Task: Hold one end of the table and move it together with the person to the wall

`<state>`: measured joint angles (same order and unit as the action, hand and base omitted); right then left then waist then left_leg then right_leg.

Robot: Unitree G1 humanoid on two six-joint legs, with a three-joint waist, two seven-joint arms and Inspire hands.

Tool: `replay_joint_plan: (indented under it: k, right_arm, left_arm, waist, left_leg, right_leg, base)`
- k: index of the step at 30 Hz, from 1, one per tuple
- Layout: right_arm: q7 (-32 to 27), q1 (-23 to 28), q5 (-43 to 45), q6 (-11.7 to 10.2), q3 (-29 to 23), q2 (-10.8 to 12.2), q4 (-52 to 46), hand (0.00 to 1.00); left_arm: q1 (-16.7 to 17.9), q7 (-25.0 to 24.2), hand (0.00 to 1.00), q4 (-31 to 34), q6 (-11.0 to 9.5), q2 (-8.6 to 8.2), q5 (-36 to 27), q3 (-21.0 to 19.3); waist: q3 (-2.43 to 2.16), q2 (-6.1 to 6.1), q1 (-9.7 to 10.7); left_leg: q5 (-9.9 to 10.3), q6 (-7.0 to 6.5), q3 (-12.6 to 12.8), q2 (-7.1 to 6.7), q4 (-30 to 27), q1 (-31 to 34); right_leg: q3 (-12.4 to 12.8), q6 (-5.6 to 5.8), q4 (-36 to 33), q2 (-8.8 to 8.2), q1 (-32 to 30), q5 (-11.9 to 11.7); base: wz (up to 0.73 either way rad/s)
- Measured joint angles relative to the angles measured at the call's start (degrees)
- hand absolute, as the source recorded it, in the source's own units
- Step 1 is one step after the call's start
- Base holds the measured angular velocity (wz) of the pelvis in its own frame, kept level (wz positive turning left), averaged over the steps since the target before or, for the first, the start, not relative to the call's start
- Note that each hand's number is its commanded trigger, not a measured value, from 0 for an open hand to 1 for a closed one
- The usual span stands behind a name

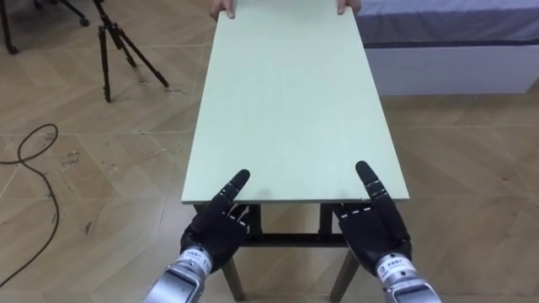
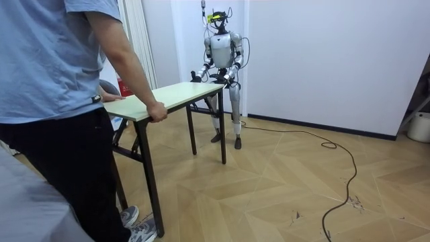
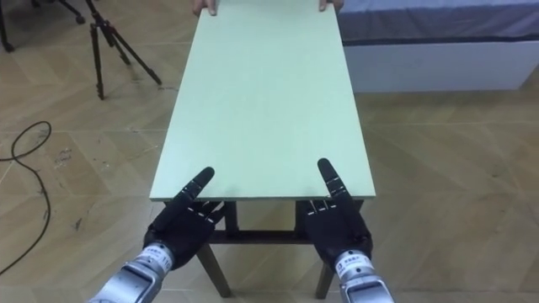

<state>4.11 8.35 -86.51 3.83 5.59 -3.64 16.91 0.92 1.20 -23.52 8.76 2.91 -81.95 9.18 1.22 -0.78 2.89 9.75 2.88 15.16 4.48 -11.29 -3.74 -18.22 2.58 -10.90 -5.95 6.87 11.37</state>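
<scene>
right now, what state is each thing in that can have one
table, standing level, hands at both ends
left hand, at the table's near edge, grip hidden
right hand, at the near edge, grip hidden
person's hands, curled round the far end
tripod, standing, legs spread
cable, lying loose on the floor

— How is the table [image 1: 295,109] looking?
— It is showing a pale green rectangular top on dark legs, standing level.
— Where is it standing?
— On the wooden floor [image 1: 463,151], running lengthwise away from the robot.
</scene>
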Motion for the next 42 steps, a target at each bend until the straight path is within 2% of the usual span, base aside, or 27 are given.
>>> replay_joint_plan:
  k: [2, 3, 4, 5, 15, 19, 22, 24, 42]
  right_arm:
    - [0.01, -0.27, 0.09, 0.0, 0.01, 0.01, 0.37, 0.0]
    - [0.05, -0.34, 0.11, 0.0, 0.01, 0.01, 0.49, 0.0]
    - [0.21, -0.44, 0.17, 0.0, 0.0, 0.02, 0.74, 0.98]
    - [0.38, -0.67, 0.18, 0.0, -0.03, 0.06, 1.17, 1.0]
    - [-1.0, -2.23, 1.09, -0.07, -0.1, 0.47, 5.41, 1.0]
    - [-2.6, -2.23, 1.26, 0.03, 0.07, 1.54, 5.61, 1.0]
    - [-2.75, -2.52, 1.83, -0.19, 0.5, 1.21, 5.61, 1.0]
    - [-3.01, -2.57, 2.39, -1.4, 0.76, 1.31, 5.62, 1.0]
    - [-3.87, -2.6, 2.76, -1.28, 1.52, 1.34, 5.64, 1.0]
  left_arm:
    - [-0.49, 0.92, 0.0, 0.0, 0.0, 0.0, -1.63, -0.05]
    - [-0.64, 1.16, 0.11, 0.0, 0.0, 0.0, -2.03, -0.07]
    - [-0.7, 1.24, 0.77, 0.0, 0.0, 0.0, -2.63, -0.15]
    - [-0.82, 1.38, 1.0, 0.0, 0.01, 0.0, -3.7, -0.25]
    - [-1.12, 1.97, 1.0, 0.64, 0.01, -0.13, -6.25, -0.5]
    - [-0.96, 4.54, 1.0, 0.28, -0.07, -0.17, -6.12, -0.77]
    - [-0.75, 4.94, 1.0, 0.16, 0.04, -0.2, -6.26, -0.76]
    - [-0.69, 4.9, 1.0, 0.22, 0.35, -0.58, -6.05, -0.73]
    - [-0.19, 6.07, 1.0, 0.21, 0.01, -0.43, -4.97, -1.0]
  waist:
    - [-0.01, 0.14, -0.06]
    - [0.02, 0.22, -0.08]
    - [0.02, 0.26, -0.08]
    - [0.02, 0.32, -0.09]
    - [-0.03, 0.31, -0.8]
    - [-0.06, 0.29, -1.17]
    - [-0.08, 0.32, -1.2]
    - [-0.08, 0.32, -1.15]
    - [0.03, 0.46, -1.23]
  left_leg:
    - [0.0, 0.0, 0.01, 0.0, 0.0, 0.0]
    - [0.0, 0.0, 0.02, -0.01, 0.01, 0.0]
    - [0.0, 0.0, 0.02, 0.0, -0.01, 0.02]
    - [0.0, 0.0, 0.03, 0.02, -0.01, 0.02]
    - [0.0, 0.0, 0.39, 0.07, 0.15, 0.27]
    - [0.0, 0.02, 0.33, 0.02, 0.64, 0.6]
    - [0.0, 0.02, 0.17, -0.13, 1.5, -0.11]
    - [0.0, 0.02, -0.17, -0.22, 1.85, -0.29]
    - [0.0, 0.03, -0.32, -0.27, 1.97, -0.9]
  right_leg:
    - [0.01, 0.0, 0.0, 0.0, 0.0, 0.0]
    - [0.01, 0.0, 0.0, 0.01, 0.0, 0.0]
    - [0.02, 0.0, 0.01, 0.02, 0.0, 0.0]
    - [0.02, -0.01, 0.01, 0.03, -0.02, 0.0]
    - [0.52, -0.08, 0.01, 0.08, -0.59, -0.06]
    - [1.1, -0.08, 0.11, 0.14, -1.06, -0.06]
    - [1.85, -0.08, 0.14, 0.16, -1.06, -0.07]
    - [1.97, -0.07, 0.13, 0.17, -1.03, -0.07]
    - [2.26, -0.07, 0.27, 0.19, -0.52, -0.06]
  base:
    - [0.0]
    - [0.0]
    - [0.0]
    - [0.0]
    - [-0.02]
    - [-0.08]
    - [-0.12]
    - [0.0]
    - [-0.01]
